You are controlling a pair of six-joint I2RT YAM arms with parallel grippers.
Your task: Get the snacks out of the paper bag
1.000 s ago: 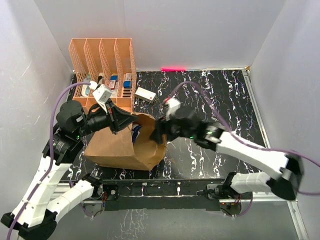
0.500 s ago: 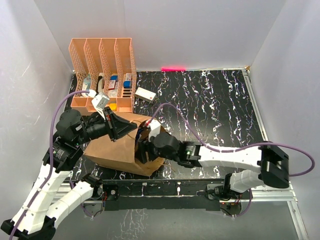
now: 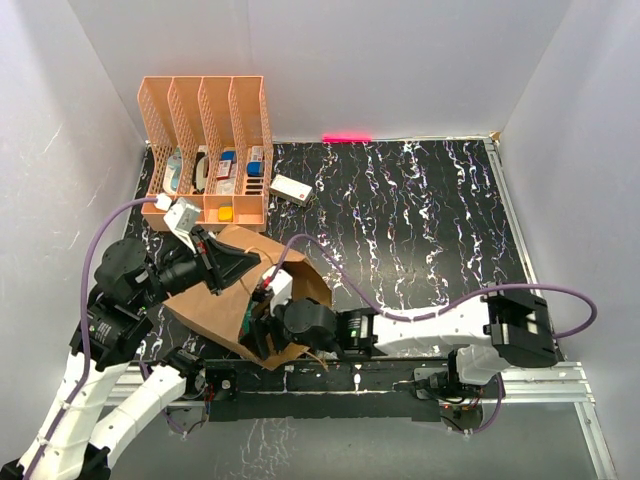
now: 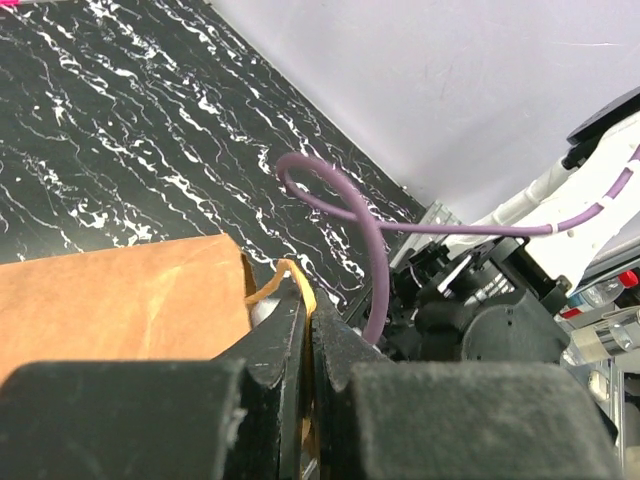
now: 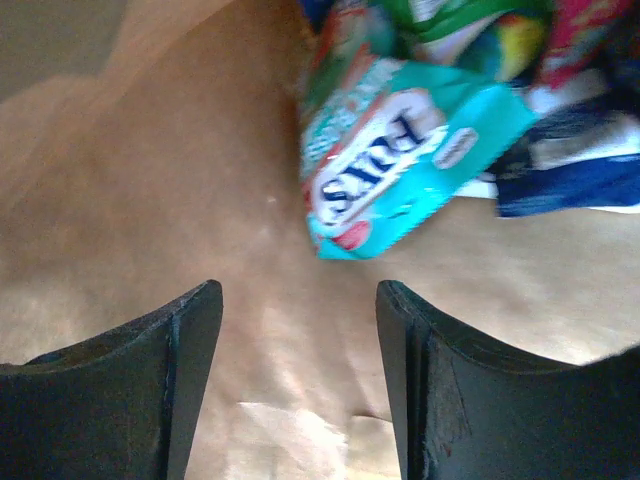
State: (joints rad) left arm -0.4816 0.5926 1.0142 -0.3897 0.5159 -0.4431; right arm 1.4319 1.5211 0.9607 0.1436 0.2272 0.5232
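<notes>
Moved since a second ago: right arm, from the far-right side of the paper bag (image 3: 212,302) to the near edge, its right tool (image 5: 300,300) now inside the bag's mouth. Left arm, drawn back nearer and to the left, taking the bag's rim with it. Bag, shifted nearer and tipped more steeply.

Paper bag: near-left part of the tabletop (image 3: 420,220), mouth facing right.

Left tool (image 4: 308,322): closed, pinching the bag's twisted handle (image 4: 291,279) at the rim.

Right tool: fingers spread, nothing between them, brown paper beneath.

Snacks: heaped inside the bag, just beyond the right tool's fingers. Teal packet (image 5: 400,160) lies closest, a dark blue packet (image 5: 570,182) to its right; green and pink-red ones behind, blurred.

Orange rack (image 3: 205,130): far-left corner, unchanged. White box (image 3: 291,188): just right of the rack, unchanged.
</notes>
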